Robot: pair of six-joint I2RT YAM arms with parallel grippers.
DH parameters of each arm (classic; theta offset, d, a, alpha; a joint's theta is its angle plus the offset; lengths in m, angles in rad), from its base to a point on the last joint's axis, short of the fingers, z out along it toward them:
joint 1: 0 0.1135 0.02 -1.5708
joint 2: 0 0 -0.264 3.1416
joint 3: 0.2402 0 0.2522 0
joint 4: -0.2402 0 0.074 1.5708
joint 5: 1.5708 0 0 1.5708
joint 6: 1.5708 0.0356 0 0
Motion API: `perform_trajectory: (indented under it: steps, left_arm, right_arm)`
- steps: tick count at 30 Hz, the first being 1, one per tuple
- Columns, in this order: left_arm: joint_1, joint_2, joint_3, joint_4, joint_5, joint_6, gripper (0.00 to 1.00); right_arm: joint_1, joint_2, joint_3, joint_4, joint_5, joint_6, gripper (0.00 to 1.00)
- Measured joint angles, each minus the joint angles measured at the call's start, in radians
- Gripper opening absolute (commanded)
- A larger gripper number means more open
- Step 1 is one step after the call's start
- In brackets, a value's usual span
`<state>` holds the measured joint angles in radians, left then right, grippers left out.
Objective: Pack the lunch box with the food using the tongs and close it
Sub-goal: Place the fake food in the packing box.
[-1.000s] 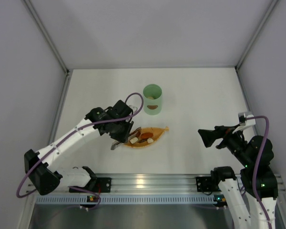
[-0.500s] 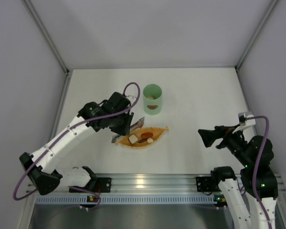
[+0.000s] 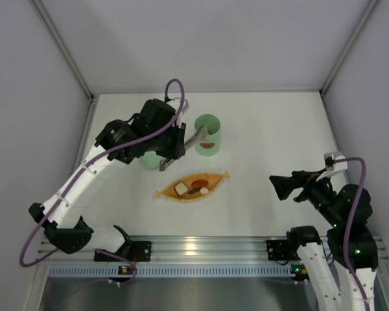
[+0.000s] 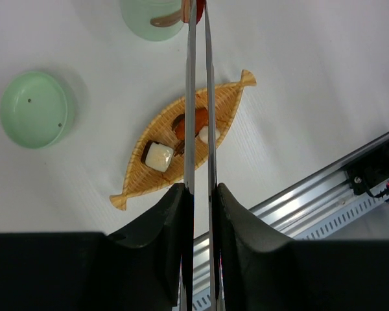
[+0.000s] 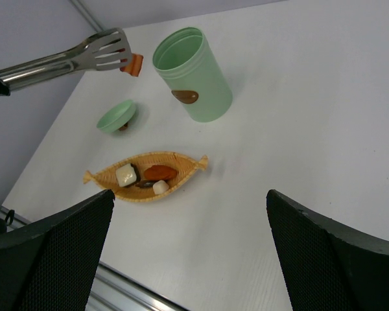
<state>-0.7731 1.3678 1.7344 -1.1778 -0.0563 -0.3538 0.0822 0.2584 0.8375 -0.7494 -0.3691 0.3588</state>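
Note:
My left gripper [image 4: 201,194] is shut on the silver tongs [image 4: 198,97], both fingers pressing the two arms close together. The tongs' tips pinch a small orange-red piece of food [image 5: 133,65] in the air just beside the rim of the open mint-green lunch box [image 5: 201,91], which stands upright. In the top view the tongs [image 3: 191,141] reach from the left up to the lunch box [image 3: 214,144]. More food, a white piece [image 4: 159,156], an orange one [image 4: 191,121] and a small white one [image 4: 209,134], lies in the orange leaf-shaped tray [image 4: 228,100]. The green lid [image 4: 34,109] rests left of the tray.
My right gripper [image 5: 189,194] stands open over bare table near the right side, away from everything; in the top view this gripper [image 3: 282,188] is right of the tray [image 3: 167,192]. White walls enclose the table on three sides. A metal rail runs along the near edge.
My left arm has lifted the tongs off the tray and swung them back toward the lunch box, carrying the orange-red piece. The lid has come into sight. The right arm has not moved.

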Motion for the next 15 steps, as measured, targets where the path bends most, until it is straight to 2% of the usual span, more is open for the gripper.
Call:
perform_trajectory:
  steps: [8,15]
  left_arm:
    - [0.0,0.143,0.112,0.07,-0.066,-0.033,0.25]
    - [0.001,0.261,0.14,0.117,-0.111,-0.042,0.3]
  right_arm:
    - [0.0,0.006,0.0,0.0,0.0,0.0,1.0]
    - [0.0,0.006,0.0,0.0,-0.003,0.0,0.99]
